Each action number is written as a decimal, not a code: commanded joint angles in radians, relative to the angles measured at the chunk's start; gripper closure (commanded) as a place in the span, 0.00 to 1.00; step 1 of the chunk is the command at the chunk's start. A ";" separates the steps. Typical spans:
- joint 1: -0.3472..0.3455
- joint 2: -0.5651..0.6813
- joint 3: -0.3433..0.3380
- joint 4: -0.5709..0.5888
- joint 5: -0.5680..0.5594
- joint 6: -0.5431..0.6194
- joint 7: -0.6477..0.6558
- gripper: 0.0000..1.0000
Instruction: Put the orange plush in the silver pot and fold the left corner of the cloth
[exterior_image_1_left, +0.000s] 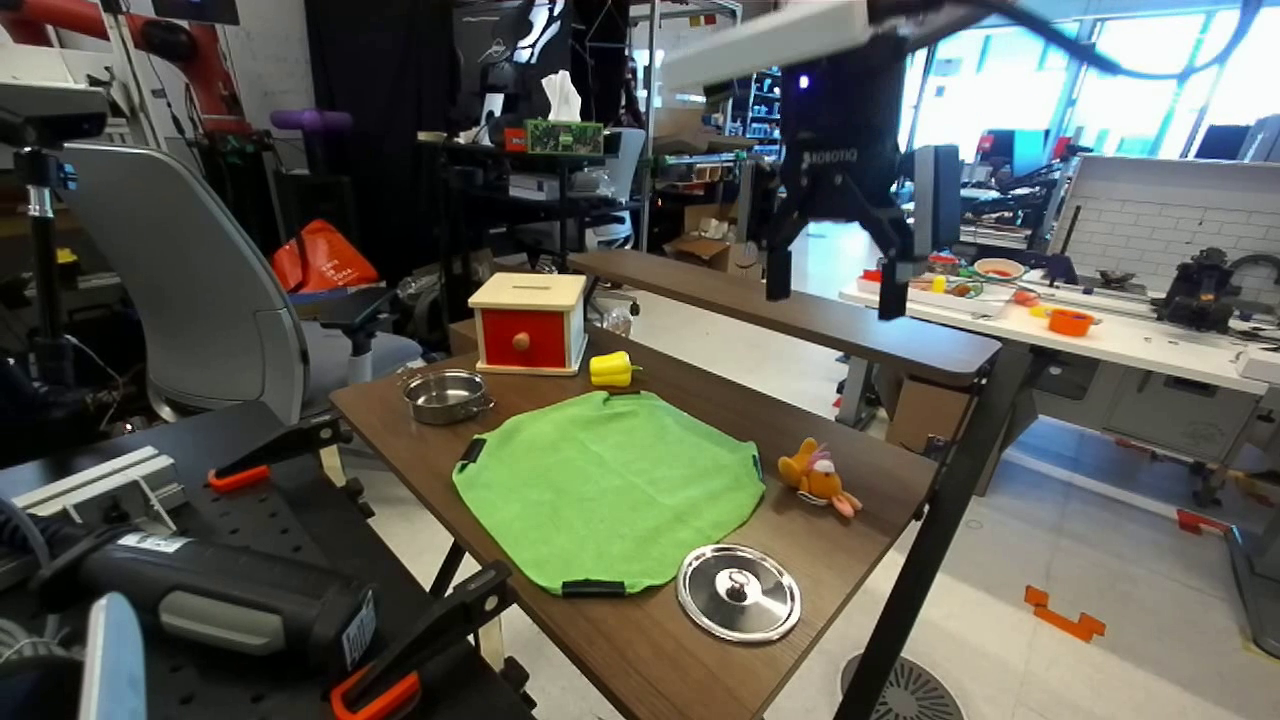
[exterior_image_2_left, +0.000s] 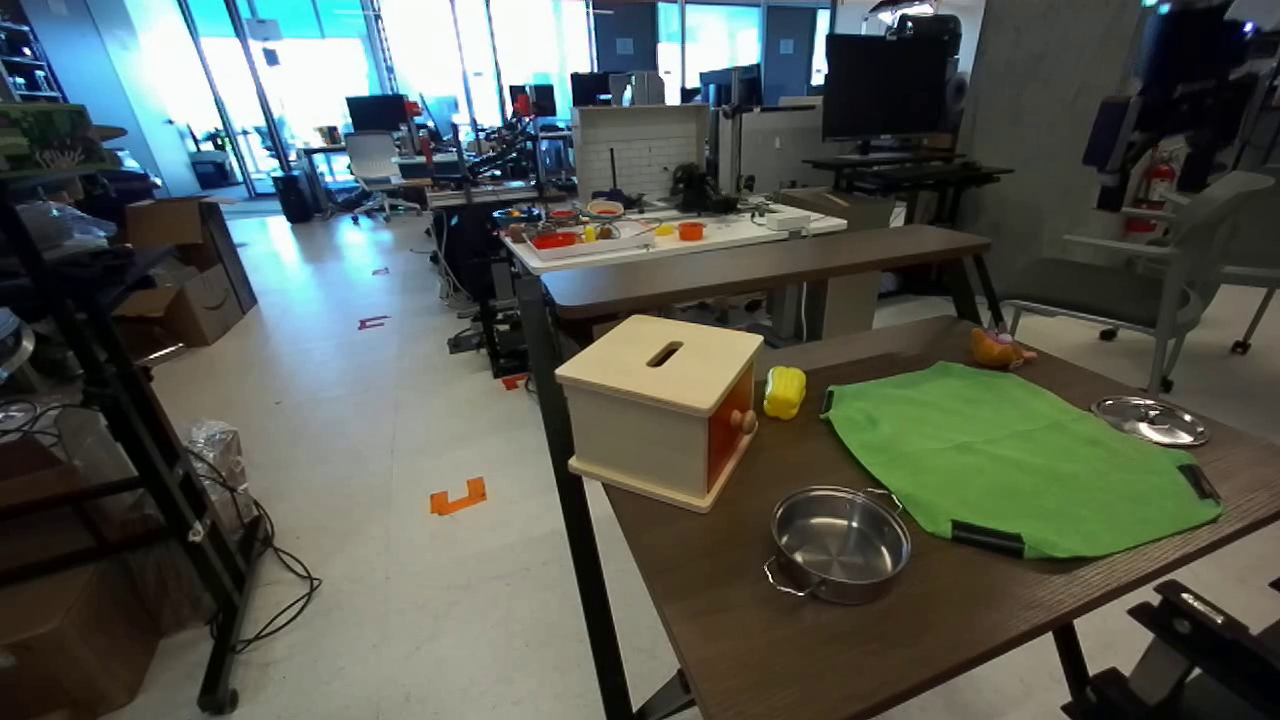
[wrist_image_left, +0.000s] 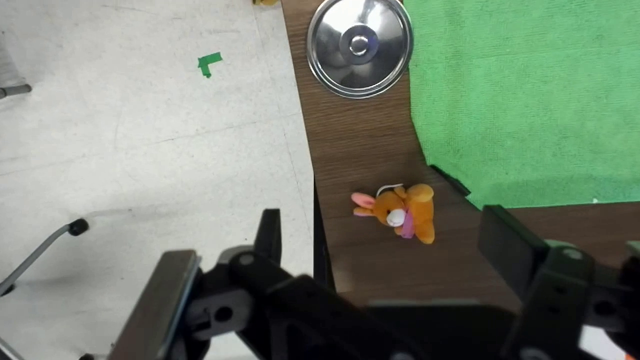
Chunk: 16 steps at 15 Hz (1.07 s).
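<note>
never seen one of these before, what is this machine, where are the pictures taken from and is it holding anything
It is a robot arm with a gripper at its end, like a two-fingered hand. Two pictures are taken from outside the robot; the last is from its wrist, looking down past the black fingers. On the table are a green cloth, an orange plush toy, a metal pot, a shiny lid, a yellow pepper and a wooden box. Nothing is held: the fingers stand apart.
</note>
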<state>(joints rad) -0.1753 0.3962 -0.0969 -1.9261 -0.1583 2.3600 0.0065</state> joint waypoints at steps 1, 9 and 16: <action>0.004 0.209 0.003 0.164 0.055 0.054 -0.012 0.00; -0.001 0.511 0.018 0.490 0.128 0.047 -0.004 0.00; -0.014 0.611 0.042 0.621 0.143 -0.040 -0.038 0.00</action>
<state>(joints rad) -0.1753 0.9574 -0.0753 -1.3881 -0.0467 2.3895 0.0074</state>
